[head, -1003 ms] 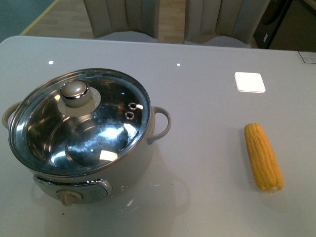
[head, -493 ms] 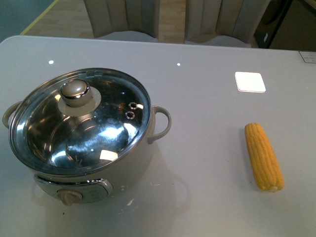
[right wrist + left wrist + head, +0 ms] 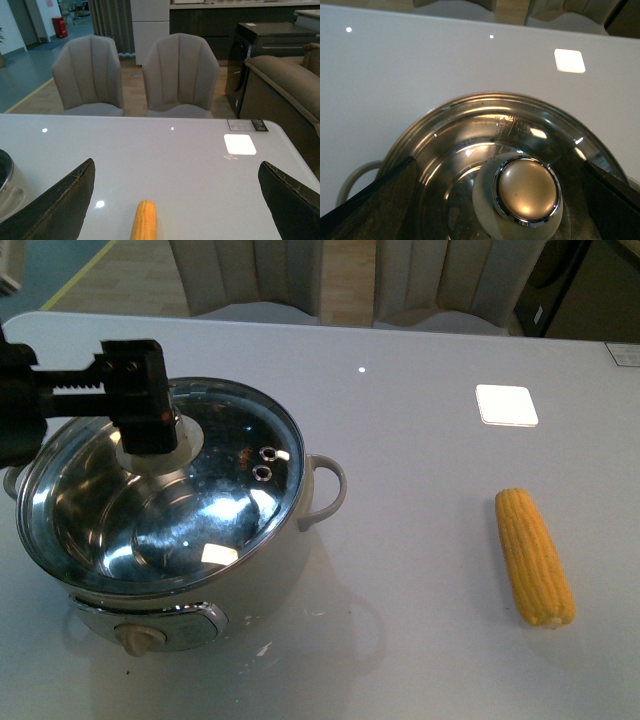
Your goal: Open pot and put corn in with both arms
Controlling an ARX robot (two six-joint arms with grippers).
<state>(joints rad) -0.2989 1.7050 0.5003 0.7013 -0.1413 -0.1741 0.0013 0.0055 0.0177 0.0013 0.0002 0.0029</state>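
As the lid [image 3: 205, 515] is seated on the pot [image 3: 288, 565], its knob [image 3: 527, 191] is flanked by the parted jaws of the left gripper [image 3: 148, 430], corn [image 3: 534, 558] laid on the counter [image 3: 420, 440] right of the pot, jaws of the right gripper [image 3: 175, 200] likewise apart

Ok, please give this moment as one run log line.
left gripper: open over lid knob | right gripper: open, corn ahead | lid: on pot | corn: on table
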